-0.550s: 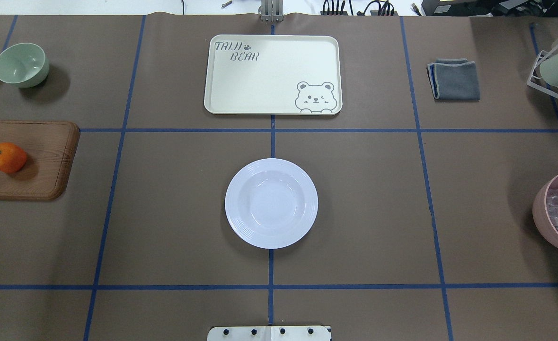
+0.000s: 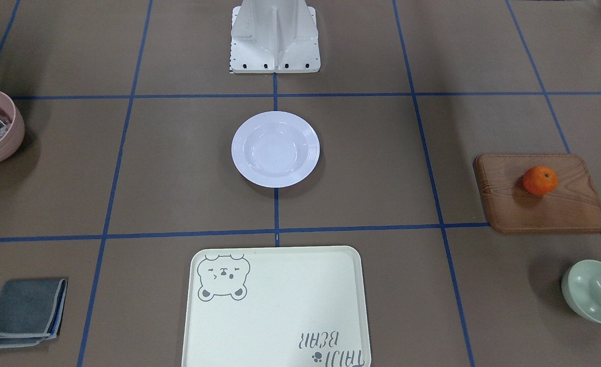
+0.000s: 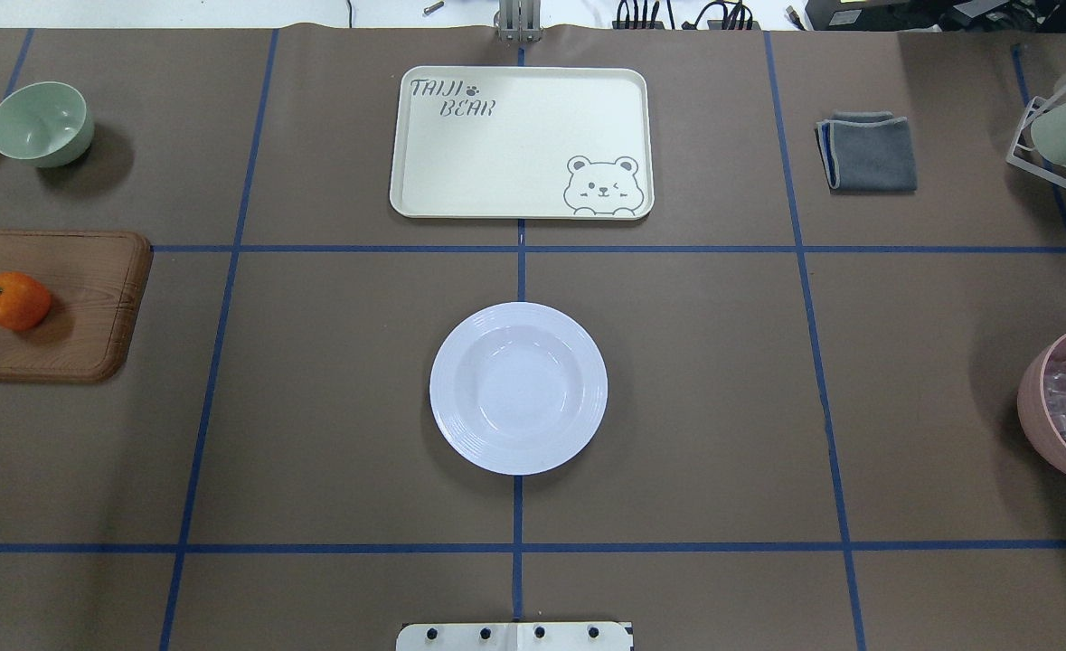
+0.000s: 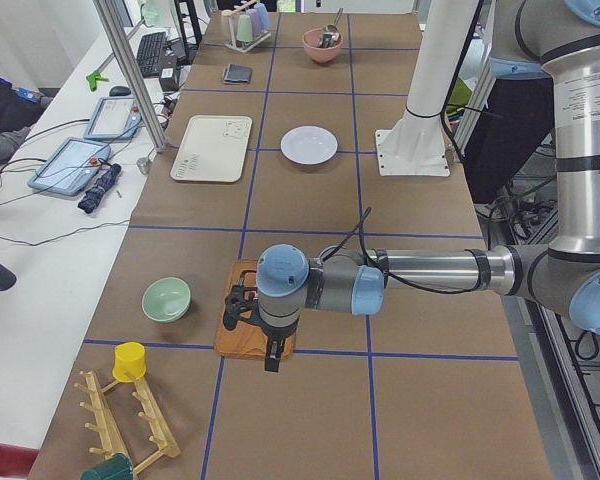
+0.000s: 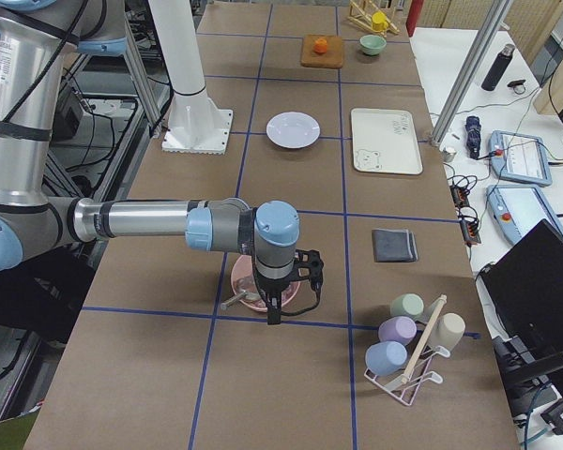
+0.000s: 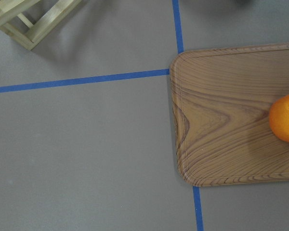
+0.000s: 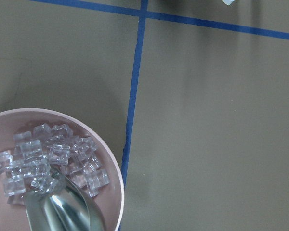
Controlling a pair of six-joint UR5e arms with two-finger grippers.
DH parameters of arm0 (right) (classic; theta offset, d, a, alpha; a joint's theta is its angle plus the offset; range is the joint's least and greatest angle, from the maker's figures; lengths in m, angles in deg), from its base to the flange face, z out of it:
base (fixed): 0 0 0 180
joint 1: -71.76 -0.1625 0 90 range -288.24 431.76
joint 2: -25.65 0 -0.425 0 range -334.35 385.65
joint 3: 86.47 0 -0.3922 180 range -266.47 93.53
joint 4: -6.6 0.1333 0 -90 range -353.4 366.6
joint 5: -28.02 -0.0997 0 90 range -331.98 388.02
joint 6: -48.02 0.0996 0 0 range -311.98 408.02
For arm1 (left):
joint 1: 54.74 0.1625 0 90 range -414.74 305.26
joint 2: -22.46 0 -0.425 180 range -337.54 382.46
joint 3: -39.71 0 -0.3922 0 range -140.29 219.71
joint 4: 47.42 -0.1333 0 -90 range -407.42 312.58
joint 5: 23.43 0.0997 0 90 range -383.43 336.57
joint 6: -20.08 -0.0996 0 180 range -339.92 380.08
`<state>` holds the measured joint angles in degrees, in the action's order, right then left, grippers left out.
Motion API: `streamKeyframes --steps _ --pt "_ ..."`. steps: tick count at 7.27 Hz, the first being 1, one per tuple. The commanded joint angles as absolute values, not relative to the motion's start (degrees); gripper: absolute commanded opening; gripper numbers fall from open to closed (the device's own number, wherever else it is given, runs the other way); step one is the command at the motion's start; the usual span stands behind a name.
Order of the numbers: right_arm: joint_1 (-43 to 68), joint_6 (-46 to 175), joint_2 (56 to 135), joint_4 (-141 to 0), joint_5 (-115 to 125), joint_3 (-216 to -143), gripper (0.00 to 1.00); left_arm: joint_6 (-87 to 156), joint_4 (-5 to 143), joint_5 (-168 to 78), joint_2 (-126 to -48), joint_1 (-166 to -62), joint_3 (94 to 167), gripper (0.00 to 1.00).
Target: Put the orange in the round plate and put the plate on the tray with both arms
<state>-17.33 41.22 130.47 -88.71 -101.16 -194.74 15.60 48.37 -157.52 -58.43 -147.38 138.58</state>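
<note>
The orange [image 3: 14, 300] lies on a brown wooden board [image 3: 89, 316] at the table's left end and shows at the right edge of the left wrist view [image 6: 285, 118]. The white round plate [image 3: 518, 387] sits with nothing in it at the table's middle. Beyond it lies the cream bear tray [image 3: 522, 143], also bare. My left gripper [image 4: 271, 358] hangs over the near edge of the board, open. My right gripper [image 5: 274, 309] hovers over a pink bowl [image 5: 263, 281]; it is open too.
A pale green bowl [image 3: 42, 123] stands beyond the board. A folded grey cloth [image 3: 867, 151] lies at the far right, with a cup rack [image 5: 408, 356] past it. The pink bowl [image 7: 53, 168] holds ice cubes and a metal scoop. A wooden rack [image 6: 29, 19] is near the board.
</note>
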Motion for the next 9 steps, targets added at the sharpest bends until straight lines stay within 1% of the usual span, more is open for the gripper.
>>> streamKeyframes --steps 1,2,3,4,5,6,7,8,9 --pt "-17.4 41.9 129.4 -87.1 -102.4 -196.2 1.0 15.6 48.4 -157.5 -58.7 -147.4 140.2 0.98" --pt "-17.3 41.3 128.9 -86.3 -102.8 -196.2 1.0 15.8 48.3 -157.3 -59.9 -147.5 140.4 0.98" --pt "-17.4 41.7 128.3 -82.6 -103.6 -197.1 1.0 16.2 48.6 -157.4 -62.8 -147.5 140.6 0.98" --pt "-18.3 42.7 128.3 -74.3 -104.5 -195.6 1.0 16.5 48.3 -157.4 -66.0 -147.5 140.0 0.98" --pt "-19.8 47.3 128.3 -71.5 -104.7 -194.9 1.0 16.0 53.0 -157.2 -66.4 -147.5 140.0 0.98" --pt "-20.0 54.6 128.0 -71.0 -107.4 -195.1 1.0 16.5 59.9 -157.5 -66.1 -147.5 137.2 0.98" --pt "-20.8 49.4 128.0 -67.1 -108.3 -194.8 1.0 15.9 61.4 -160.2 -66.1 -147.5 136.7 0.98" --pt "-21.0 45.5 129.8 -63.9 -109.1 -193.9 1.0 15.6 62.7 -163.4 -66.5 -147.5 136.2 0.98" --pt "-21.0 46.3 130.0 -63.5 -112.7 -194.0 1.0 16.1 65.8 -163.4 -66.6 -147.5 136.3 0.98"
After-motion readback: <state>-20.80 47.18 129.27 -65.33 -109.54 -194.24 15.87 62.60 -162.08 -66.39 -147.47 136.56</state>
